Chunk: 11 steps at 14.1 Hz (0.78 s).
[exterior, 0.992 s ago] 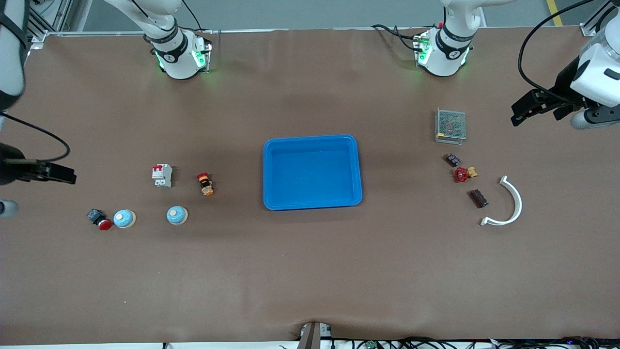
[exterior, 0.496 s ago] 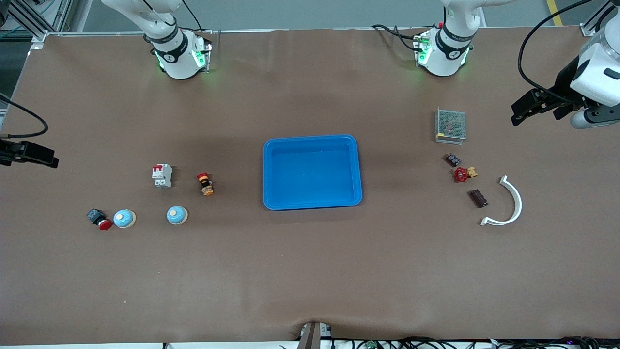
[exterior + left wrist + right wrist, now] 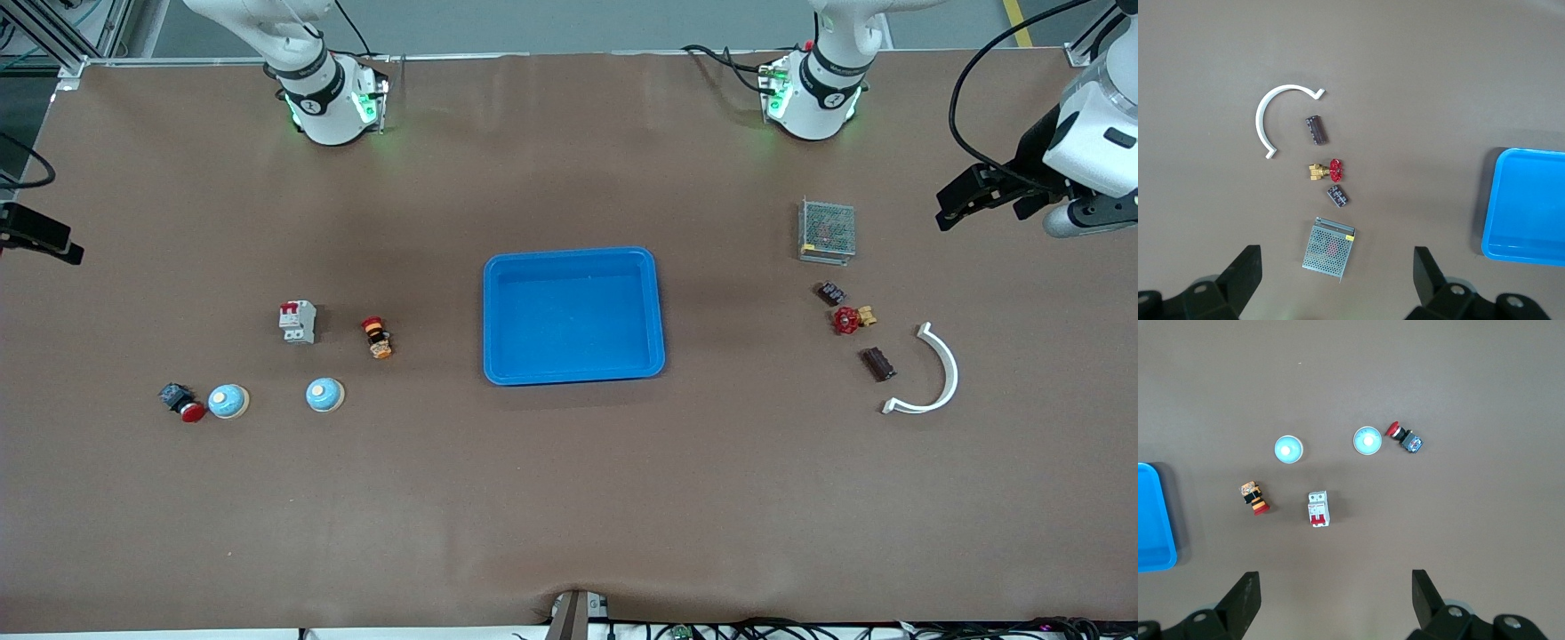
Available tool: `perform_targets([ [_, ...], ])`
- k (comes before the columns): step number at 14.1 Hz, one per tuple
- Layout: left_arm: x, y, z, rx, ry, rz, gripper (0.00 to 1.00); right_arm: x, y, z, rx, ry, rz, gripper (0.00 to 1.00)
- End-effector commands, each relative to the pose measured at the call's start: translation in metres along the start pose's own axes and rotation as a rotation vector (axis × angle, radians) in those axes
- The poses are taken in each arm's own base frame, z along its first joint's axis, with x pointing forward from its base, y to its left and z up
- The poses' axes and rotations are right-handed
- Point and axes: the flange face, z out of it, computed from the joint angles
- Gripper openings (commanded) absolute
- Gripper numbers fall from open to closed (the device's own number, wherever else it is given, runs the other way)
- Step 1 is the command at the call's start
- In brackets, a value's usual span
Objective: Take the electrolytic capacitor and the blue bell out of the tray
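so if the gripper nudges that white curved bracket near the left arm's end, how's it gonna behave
The white curved bracket looks like thin rigid plastic, so probably light and stiff. Lying flat with open ends, it would likely slide or spin rather than roll. The narrow arc may slip from the fingers.

You will find no legible text, label, brand, number or sign in any view. The small parts carry markings too fine to read, and the round emblems on the arm bases at the top of the front view cannot be made out.
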Motion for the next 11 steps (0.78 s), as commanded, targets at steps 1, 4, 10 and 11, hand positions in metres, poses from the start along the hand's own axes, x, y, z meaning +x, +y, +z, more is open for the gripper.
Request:
perform_targets([
  [1, -0.007, -0.003, -0.004, 0.007, 0.018, 0.014, 1.0, -0.019, -0.005, -0.014, 0.019, 0.03, -0.022, 1.0],
  [4, -0.007, -0.004, -0.004, 0.007, 0.019, 0.014, 1.0, -0.029, -0.022, -0.03, 0.021, 0.056, -0.033, 1.0],
  [10, -0.009, -0.003, -0.006, 0.008, 0.015, 0.017, 1.0, -0.031, -0.059, -0.034, 0.06, 0.066, -0.016, 1.0],
  [11, -0.009, -0.003, -0.007, 0.009, 0.012, 0.017, 1.0, -0.031, -0.067, -0.035, 0.06, 0.071, -0.009, 1.0],
])
